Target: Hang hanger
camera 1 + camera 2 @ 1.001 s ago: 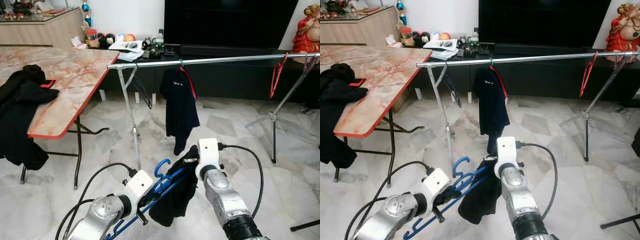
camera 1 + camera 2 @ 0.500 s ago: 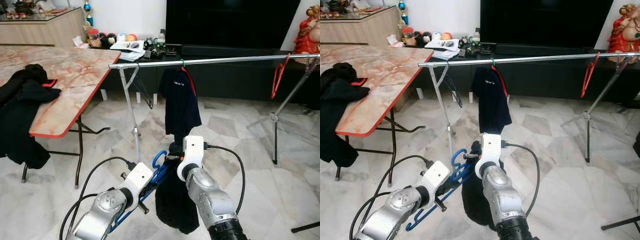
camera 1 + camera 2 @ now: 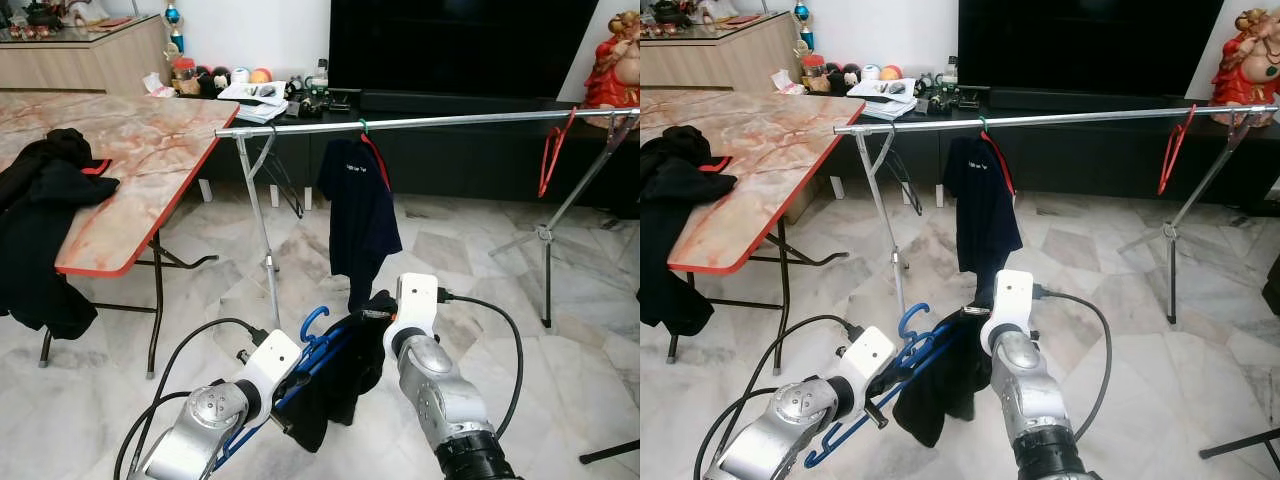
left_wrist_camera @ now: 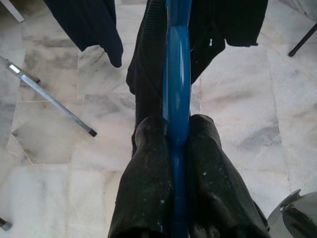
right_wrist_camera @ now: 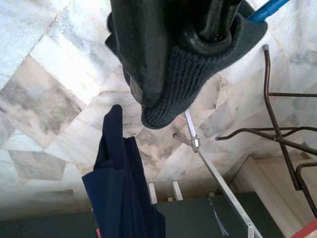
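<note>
Left tool [image 4: 176,163] clamps the blue hanger [image 3: 318,352], whose long axis slants up toward the hook [image 3: 309,322]; right tool [image 5: 188,44] is closed on the black knit garment [image 3: 335,385] draped over it. Both are held low, well below and on the near side of the silver clothes rail [image 3: 430,122], which runs crosswise ahead and carries a dark shirt [image 3: 358,215] and a red hanger [image 3: 552,152]. More dark clothing [image 3: 45,225] lies on the marble-patterned desk [image 3: 140,140] to the left. The right arm looks nearer the rail.
</note>
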`<state>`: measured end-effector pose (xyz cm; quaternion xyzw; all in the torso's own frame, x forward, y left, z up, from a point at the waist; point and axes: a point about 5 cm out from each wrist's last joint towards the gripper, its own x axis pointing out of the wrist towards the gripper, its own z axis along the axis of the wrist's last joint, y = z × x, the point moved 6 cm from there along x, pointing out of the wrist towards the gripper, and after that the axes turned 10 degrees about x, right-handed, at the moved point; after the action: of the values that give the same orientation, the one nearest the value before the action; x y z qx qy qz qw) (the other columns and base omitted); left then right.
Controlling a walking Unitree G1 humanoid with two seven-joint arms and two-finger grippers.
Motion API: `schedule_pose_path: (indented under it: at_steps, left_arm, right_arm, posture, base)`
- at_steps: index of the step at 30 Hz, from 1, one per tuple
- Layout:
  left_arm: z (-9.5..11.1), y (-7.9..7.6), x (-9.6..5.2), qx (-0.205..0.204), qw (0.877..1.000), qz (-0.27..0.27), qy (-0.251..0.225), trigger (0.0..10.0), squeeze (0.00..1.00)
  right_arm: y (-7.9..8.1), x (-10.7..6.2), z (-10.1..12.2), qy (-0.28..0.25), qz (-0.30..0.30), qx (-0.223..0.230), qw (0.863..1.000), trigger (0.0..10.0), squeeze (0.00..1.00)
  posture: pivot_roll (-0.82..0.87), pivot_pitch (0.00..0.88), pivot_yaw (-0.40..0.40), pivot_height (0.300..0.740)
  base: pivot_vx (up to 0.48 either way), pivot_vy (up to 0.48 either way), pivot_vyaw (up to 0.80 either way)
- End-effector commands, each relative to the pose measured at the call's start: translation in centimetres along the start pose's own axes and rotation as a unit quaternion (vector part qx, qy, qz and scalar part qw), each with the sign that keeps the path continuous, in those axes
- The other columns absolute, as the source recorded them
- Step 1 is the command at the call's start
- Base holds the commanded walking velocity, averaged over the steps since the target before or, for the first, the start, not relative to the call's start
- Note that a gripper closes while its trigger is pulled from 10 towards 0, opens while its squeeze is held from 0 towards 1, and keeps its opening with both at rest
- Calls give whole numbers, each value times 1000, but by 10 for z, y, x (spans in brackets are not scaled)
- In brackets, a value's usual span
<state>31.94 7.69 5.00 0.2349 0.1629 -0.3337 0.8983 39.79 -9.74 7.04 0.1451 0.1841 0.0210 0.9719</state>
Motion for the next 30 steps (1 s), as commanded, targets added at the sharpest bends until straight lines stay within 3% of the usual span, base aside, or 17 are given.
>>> schedule_pose_path:
  at_steps: [1,6,14,15,18,20,22,25,27,30]
  left_arm:
    - [2,7,-1,6,1000,11,-2,10000,0]
    - [2,9,-2,6,1000,15,-4,10000,0]
    - [16,5,3,1,999,7,-32,10000,0]
    - [18,3,4,1,999,3,-35,10000,0]
    - [19,1,5,2,999,1,-38,10000,0]
    - [21,1,6,0,999,2,-41,10000,0]
    - [21,1,6,0,999,2,-42,10000,0]
    - [23,0,7,-4,999,2,-47,10000,0]
    - [23,-1,8,-5,999,0,-48,10000,0]
    - [25,-2,8,-6,999,-1,-51,10000,0]
  right_arm:
    - [2,3,5,-12,-2,-3,1000,10000,0]
    - [6,2,0,-6,2,0,1000,10000,0]
    - [65,-12,-7,32,115,99,988,10000,0]
    - [82,-19,-6,38,152,112,981,10000,0]
    - [94,-24,-4,39,180,119,976,10000,0]
    - [109,-32,1,47,207,151,965,10000,0]
    - [112,-34,3,51,212,171,961,10000,0]
    - [135,-49,15,68,269,260,925,10000,0]
    - [137,-51,16,66,276,261,923,10000,0]
    - [127,-45,12,59,257,231,937,10000,0]
  posture:
    - [78,0,-27,740]
    - [80,0,-27,740]
    - [70,0,-24,740]
    - [70,0,-23,740]
    - [69,0,-23,740]
    - [70,0,-25,740]
    - [71,0,-27,740]
    - [68,0,-27,740]
    - [67,0,-28,740]
    - [72,0,-29,740]
  base:
    - [0,0,0]
    - [0,0,0]
    - [0,0,0]
    - [0,0,0]
    - [0,0,0]
    - [0,0,0]
    - [0,0,0]
    - [0,0,0]
    - [0,0,0]
    - [0,0,0]
